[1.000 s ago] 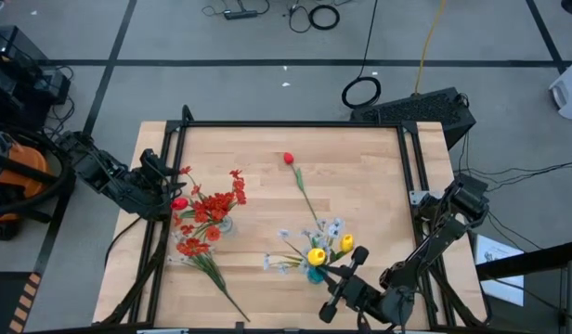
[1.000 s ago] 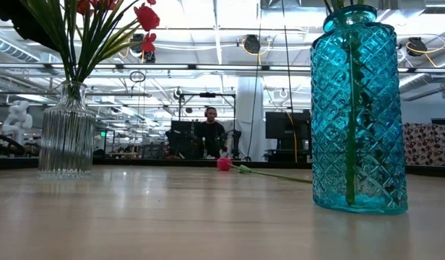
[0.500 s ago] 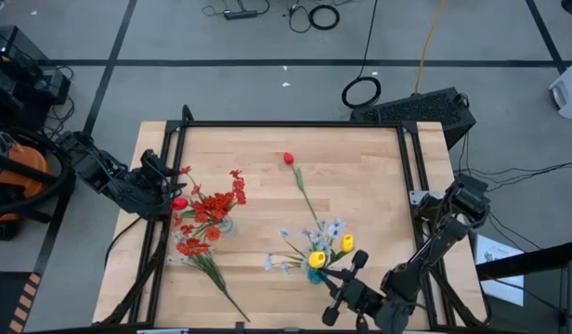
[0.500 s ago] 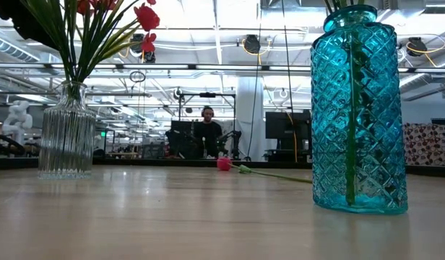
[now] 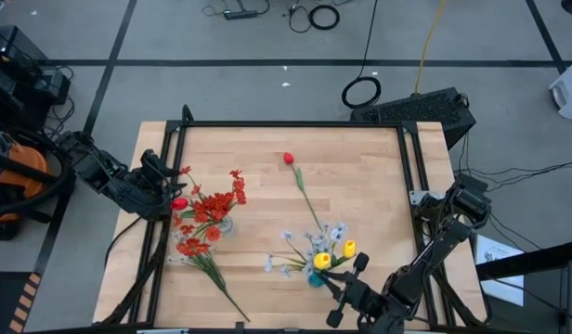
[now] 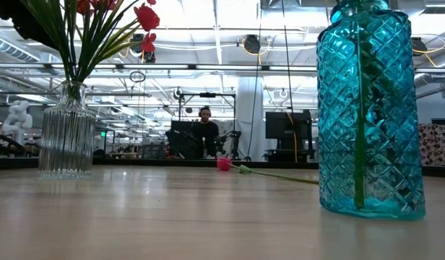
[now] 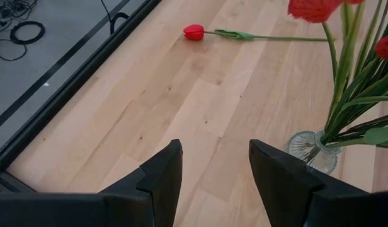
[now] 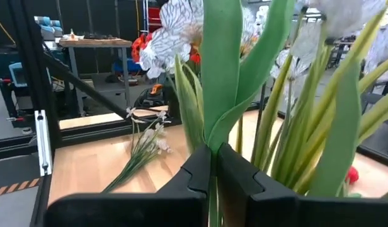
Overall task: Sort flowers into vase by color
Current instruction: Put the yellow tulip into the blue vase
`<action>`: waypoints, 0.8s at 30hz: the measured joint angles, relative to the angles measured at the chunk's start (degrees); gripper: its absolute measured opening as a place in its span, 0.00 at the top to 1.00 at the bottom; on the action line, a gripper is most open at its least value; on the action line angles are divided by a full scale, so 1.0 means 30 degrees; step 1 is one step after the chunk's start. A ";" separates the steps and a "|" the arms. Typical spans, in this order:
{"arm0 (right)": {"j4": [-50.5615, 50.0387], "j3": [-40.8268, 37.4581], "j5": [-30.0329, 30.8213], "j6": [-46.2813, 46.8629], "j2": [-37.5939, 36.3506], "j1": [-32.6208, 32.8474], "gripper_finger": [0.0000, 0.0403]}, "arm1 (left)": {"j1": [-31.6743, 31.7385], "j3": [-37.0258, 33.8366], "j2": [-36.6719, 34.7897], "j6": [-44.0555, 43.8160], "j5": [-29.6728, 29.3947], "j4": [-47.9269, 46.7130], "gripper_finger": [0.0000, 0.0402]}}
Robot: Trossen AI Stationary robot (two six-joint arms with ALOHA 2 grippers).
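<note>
Start at the near edge of the desk (image 5: 360, 167). The right end effector (image 5: 353, 271) is clenched on a green tulip stalk (image 8: 212, 120), just beside the blue vase (image 6: 368, 108), which already carries yellow tulips (image 5: 334, 252) and white blossoms (image 5: 331, 232). In the low view this vase stands upright. Judge tipping the main hazard: any sideways pull on the pinched stalk can lever the vase over, spilling the sorted stems. Release only when the stalk sits inside the neck; a stalk caught on the rim may spring out.

One white spray (image 8: 142, 150) lies flat on the desk near the vase. A low retreat of the arm could sweep it off the edge.

To the left, the clear vase (image 6: 66, 130) holds the red flowers (image 5: 212, 206), with the loose white spray (image 5: 201, 255) lying on the desk beside it. The left end effector (image 5: 167, 184) is released, fingers part open, close beside this vase. An advance from here could clip the glass or the leaning stems.

Farthest, a single red tulip (image 5: 289, 159) lies well apart on the desk. Reaching it takes an arm past a filled vase; keep the wrist high.
</note>
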 joint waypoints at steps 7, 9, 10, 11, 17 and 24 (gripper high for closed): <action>-0.0301 0.0000 -0.1033 0.0293 -0.0007 -0.0074 0.96 | 0.0000 0.0000 0.0000 0.0000 -0.0003 0.0044 0.53; -0.0396 0.0000 -0.1073 0.0678 -0.0007 -0.0178 0.95 | -0.0005 0.0000 -0.0002 0.0001 -0.0001 0.0045 0.53; -0.0598 0.0000 -0.1183 0.1015 -0.0021 -0.0254 0.94 | -0.0007 0.0000 -0.0005 0.0007 0.0000 0.0053 0.53; -0.1008 0.0000 -0.1500 0.1402 -0.0051 -0.0305 0.93 | 0.0000 0.0000 0.0000 0.0000 -0.0007 0.0067 0.53; -0.3775 0.0000 -0.3983 0.4941 -0.0051 -0.0661 0.85 | 0.0000 0.0000 0.0000 0.0004 -0.0007 0.0087 0.53; -0.4263 0.0000 -0.4766 0.5345 -0.0575 -0.0495 0.77 | -0.0005 0.0000 -0.0003 0.0000 -0.0004 0.0102 0.53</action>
